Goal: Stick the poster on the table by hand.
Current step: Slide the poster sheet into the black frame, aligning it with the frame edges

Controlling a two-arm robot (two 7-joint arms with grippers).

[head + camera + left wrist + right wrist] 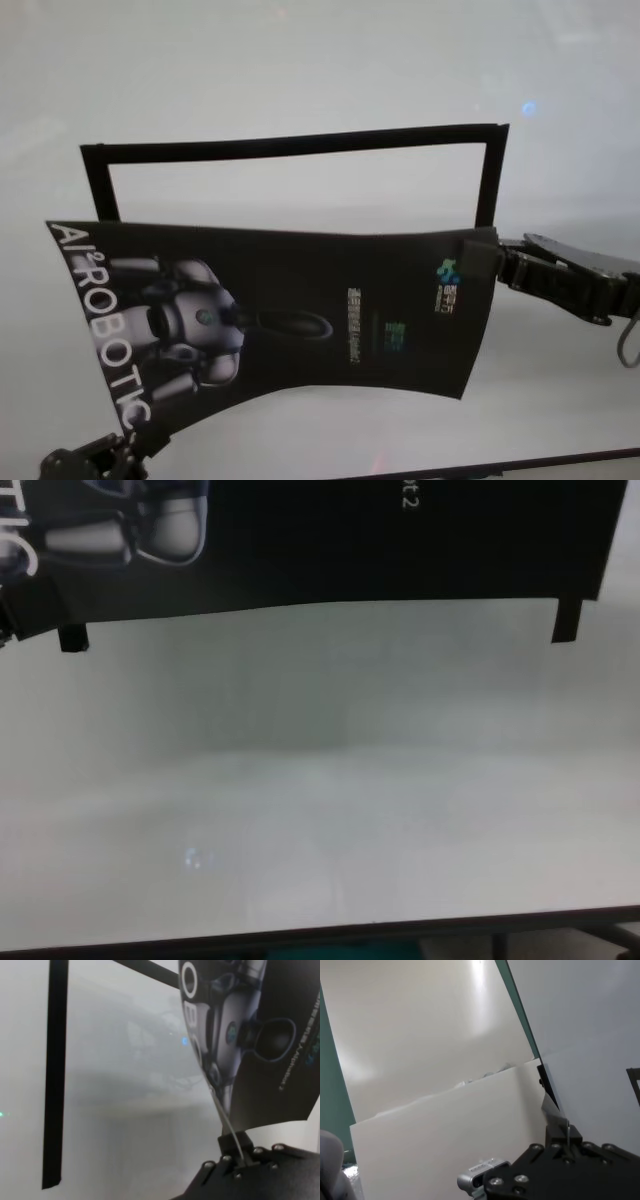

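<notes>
- Black poster (300, 310) is held above the white worktop (300, 60), stretched between the two tools; its printed face is up and its middle sags in a shallow curve.
- Print visible in the head view: white lettering "AI²ROBOTIC" along the left edge, a white-grey robot figure beside it, small text and coloured logos toward the right edge.
- Left tool (128, 440) is at the poster's near left corner. In the left wrist view its fingers (240, 1147) are pressed together on the sheet's edge, pinching it.
- Right tool (480, 258) is at the poster's far right corner, with its arm reaching in from the right. In the right wrist view its fingers (562, 1135) are closed on the sheet's thin edge, and the poster shows only as a narrow sliver at the fingers.
- Chest view shows the poster's near edge hanging clear of the worktop, with the near end of one black strip showing below the edge at each side.
- Strips (300, 145) of narrow black material lie flat on the worktop beyond the poster, forming three sides of a rectangle: a long far side and two short sides running toward the poster.
- Poster hides the near ends of both short sides in the head view.
- Worktop's dark front edge shows at the bottom of the chest view.
</notes>
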